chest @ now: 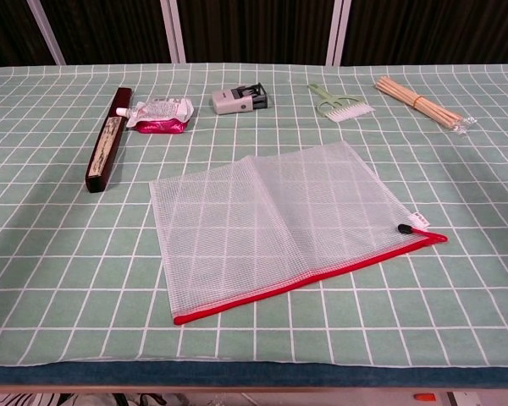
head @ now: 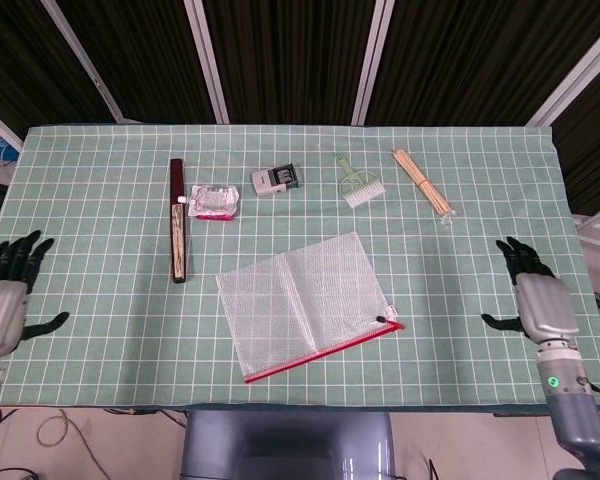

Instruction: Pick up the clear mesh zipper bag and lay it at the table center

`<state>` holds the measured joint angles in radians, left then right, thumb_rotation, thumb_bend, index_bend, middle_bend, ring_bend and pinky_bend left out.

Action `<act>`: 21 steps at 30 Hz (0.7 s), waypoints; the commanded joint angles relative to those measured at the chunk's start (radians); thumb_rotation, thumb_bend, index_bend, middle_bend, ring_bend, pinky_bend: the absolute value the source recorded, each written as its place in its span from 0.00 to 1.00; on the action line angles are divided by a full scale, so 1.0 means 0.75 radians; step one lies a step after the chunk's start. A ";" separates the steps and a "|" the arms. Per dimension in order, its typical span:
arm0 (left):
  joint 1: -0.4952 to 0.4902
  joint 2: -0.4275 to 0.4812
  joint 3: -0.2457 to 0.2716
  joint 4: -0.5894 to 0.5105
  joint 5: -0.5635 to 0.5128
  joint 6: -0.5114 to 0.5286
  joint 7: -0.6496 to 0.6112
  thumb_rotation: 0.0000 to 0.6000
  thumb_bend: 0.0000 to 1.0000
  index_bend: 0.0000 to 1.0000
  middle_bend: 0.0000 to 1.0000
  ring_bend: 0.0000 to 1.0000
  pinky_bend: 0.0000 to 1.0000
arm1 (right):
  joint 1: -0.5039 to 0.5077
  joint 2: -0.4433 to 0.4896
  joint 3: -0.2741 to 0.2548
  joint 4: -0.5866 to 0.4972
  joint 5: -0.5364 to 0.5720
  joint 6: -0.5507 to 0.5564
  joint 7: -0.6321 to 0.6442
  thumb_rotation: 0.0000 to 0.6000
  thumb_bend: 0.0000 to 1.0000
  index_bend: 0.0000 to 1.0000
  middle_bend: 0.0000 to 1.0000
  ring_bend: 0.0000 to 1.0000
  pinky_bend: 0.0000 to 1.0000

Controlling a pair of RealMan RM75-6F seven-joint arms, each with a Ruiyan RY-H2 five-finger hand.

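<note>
Task apparently complete. Bag [head: 305, 305] lying flat near table [head: 280, 140] centre, red zipper edge toward 5 o'clock, touching nothing else. Left hand [head: 5, 300] at 9 o'clock, right hand [head: 535, 300] at 3 o'clock: fingers apart, empty, well clear of bag. Nothing evidently left.

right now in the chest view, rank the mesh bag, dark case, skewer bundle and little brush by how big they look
1. Clear mesh zipper bag, by far the largest
2. Dark case
3. Skewer bundle, slightly shorter, but farther off, so unsure against the case
4. Green brush, the smallest
</note>
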<state>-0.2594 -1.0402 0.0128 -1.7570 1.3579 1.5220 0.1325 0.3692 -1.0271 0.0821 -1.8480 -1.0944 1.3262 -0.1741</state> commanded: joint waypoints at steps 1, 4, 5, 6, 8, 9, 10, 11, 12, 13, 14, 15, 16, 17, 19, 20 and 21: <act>0.086 -0.022 0.036 0.109 -0.015 0.054 -0.064 1.00 0.07 0.00 0.00 0.00 0.00 | -0.113 -0.011 -0.073 0.125 -0.121 0.102 0.107 1.00 0.10 0.00 0.00 0.00 0.22; 0.126 -0.042 0.026 0.188 -0.024 0.082 -0.114 1.00 0.07 0.00 0.00 0.00 0.00 | -0.168 -0.043 -0.085 0.213 -0.177 0.163 0.169 1.00 0.10 0.00 0.00 0.00 0.21; 0.139 -0.053 0.023 0.215 -0.025 0.091 -0.132 1.00 0.07 0.00 0.00 0.00 0.00 | -0.185 -0.058 -0.086 0.246 -0.196 0.186 0.186 1.00 0.10 0.00 0.00 0.00 0.21; 0.152 -0.062 0.020 0.233 -0.027 0.096 -0.153 1.00 0.07 0.00 0.00 0.00 0.00 | -0.201 -0.074 -0.079 0.267 -0.208 0.213 0.212 1.00 0.10 0.00 0.00 0.00 0.21; 0.166 -0.072 0.006 0.245 -0.030 0.109 -0.187 1.00 0.07 0.00 0.00 0.00 0.00 | -0.221 -0.095 -0.057 0.289 -0.227 0.254 0.263 1.00 0.10 0.00 0.00 0.00 0.21; 0.172 -0.079 -0.011 0.249 -0.033 0.124 -0.202 1.00 0.07 0.00 0.00 0.00 0.00 | -0.227 -0.107 -0.044 0.308 -0.236 0.276 0.277 1.00 0.10 0.00 0.00 0.00 0.21; 0.176 -0.084 -0.020 0.254 -0.033 0.132 -0.208 1.00 0.07 0.00 0.00 0.00 0.00 | -0.231 -0.114 -0.038 0.321 -0.239 0.283 0.282 1.00 0.10 0.00 0.00 0.00 0.21; 0.180 -0.090 -0.027 0.262 -0.028 0.138 -0.215 1.00 0.07 0.00 0.00 0.00 0.00 | -0.236 -0.122 -0.033 0.335 -0.240 0.284 0.288 1.00 0.10 0.00 0.00 0.00 0.21; 0.182 -0.092 -0.029 0.267 -0.023 0.139 -0.221 1.00 0.07 0.00 0.00 0.00 0.00 | -0.239 -0.125 -0.031 0.343 -0.240 0.279 0.293 1.00 0.10 0.00 0.00 0.00 0.21; 0.184 -0.094 -0.031 0.273 -0.016 0.137 -0.229 1.00 0.07 0.00 0.00 0.00 0.00 | -0.241 -0.127 -0.030 0.356 -0.239 0.269 0.295 1.00 0.10 0.00 0.00 0.00 0.21; 0.186 -0.095 -0.032 0.276 -0.009 0.134 -0.233 1.00 0.07 0.00 0.00 0.00 0.00 | -0.242 -0.128 -0.028 0.367 -0.237 0.258 0.297 1.00 0.10 0.00 0.00 0.00 0.21; 0.187 -0.096 -0.033 0.278 -0.006 0.131 -0.234 1.00 0.07 0.00 0.00 0.00 0.00 | -0.242 -0.128 -0.027 0.371 -0.237 0.250 0.300 1.00 0.10 0.00 0.00 0.00 0.21; 0.187 -0.097 -0.036 0.281 -0.002 0.127 -0.233 1.00 0.07 0.00 0.00 0.00 0.00 | -0.242 -0.128 -0.024 0.377 -0.236 0.238 0.302 1.00 0.10 0.00 0.00 0.00 0.21; 0.188 -0.099 -0.039 0.282 0.000 0.122 -0.231 1.00 0.07 0.00 0.00 0.00 0.00 | -0.241 -0.128 -0.021 0.382 -0.236 0.227 0.303 1.00 0.10 0.00 0.00 0.00 0.21; 0.190 -0.098 -0.044 0.281 0.002 0.115 -0.231 1.00 0.07 0.00 0.00 0.00 0.00 | -0.240 -0.127 -0.018 0.388 -0.241 0.213 0.304 1.00 0.10 0.00 0.00 0.00 0.21; 0.191 -0.098 -0.046 0.281 0.004 0.113 -0.231 1.00 0.07 0.00 0.00 0.00 0.00 | -0.240 -0.126 -0.017 0.391 -0.244 0.209 0.303 1.00 0.10 0.00 0.00 0.00 0.21; 0.192 -0.097 -0.048 0.280 0.006 0.109 -0.233 1.00 0.07 0.00 0.00 0.00 0.00 | -0.240 -0.127 -0.014 0.394 -0.246 0.203 0.304 1.00 0.10 0.00 0.00 0.00 0.21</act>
<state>-0.1159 -1.1134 -0.0226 -1.5466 1.3619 1.6043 -0.0417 0.1892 -1.1221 0.0702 -1.5541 -1.2777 1.4806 0.0534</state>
